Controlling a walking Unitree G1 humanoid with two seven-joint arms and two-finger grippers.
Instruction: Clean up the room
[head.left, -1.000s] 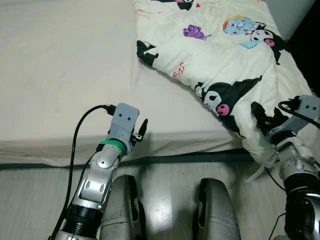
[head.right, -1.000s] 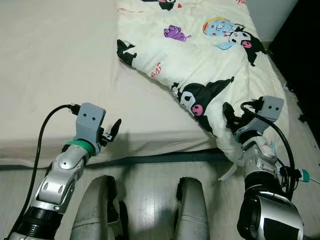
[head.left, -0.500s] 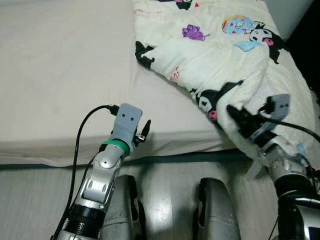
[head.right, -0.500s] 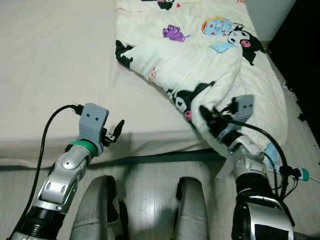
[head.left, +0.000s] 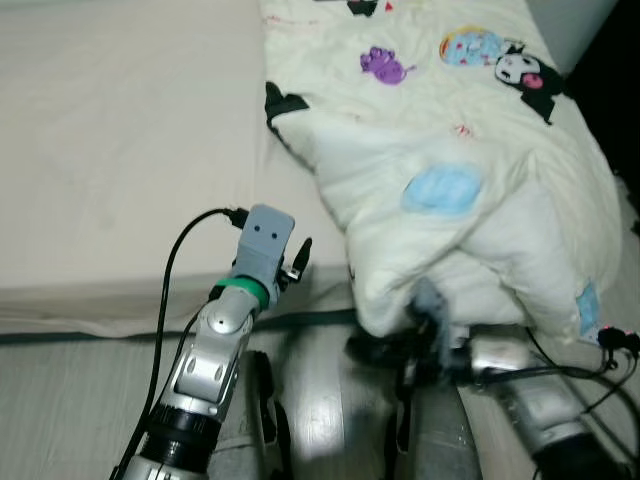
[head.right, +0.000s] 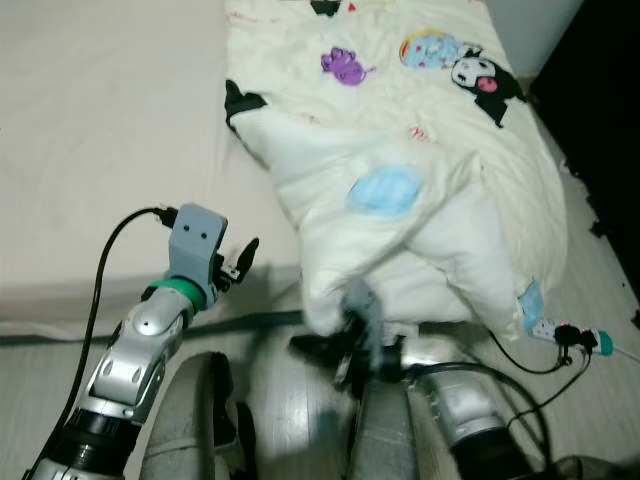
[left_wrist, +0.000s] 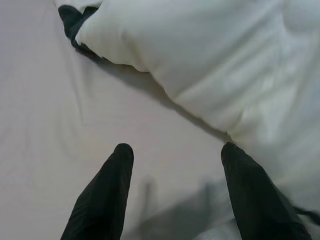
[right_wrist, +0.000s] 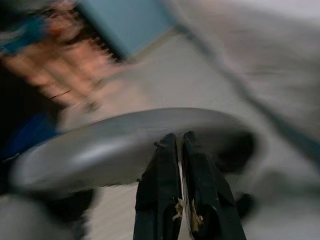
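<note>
A cream duvet (head.left: 450, 150) printed with cartoon figures covers the right half of the bed. Its near edge is folded over on itself, pale underside up, and bulges over the foot of the bed (head.right: 400, 270). My right gripper (head.left: 385, 350) is blurred, low in front of that bulge above my legs. In the right wrist view its fingers (right_wrist: 179, 137) are pressed together with nothing between them. My left gripper (left_wrist: 177, 150) hovers open over the bare sheet near the bed's front edge, the duvet's fold just beyond its fingertips.
The beige sheet (head.left: 120, 150) is bare on the left half of the bed. Pale wood floor (head.left: 60, 400) runs along the bed's front, with my legs (head.left: 250, 400) on it. A cable with a plug (head.right: 570, 338) lies on the floor at the right.
My right gripper has swung from the bed's right corner leftward and down to the middle front, dragging the duvet's edge so it folded over. The left arm barely moved.
</note>
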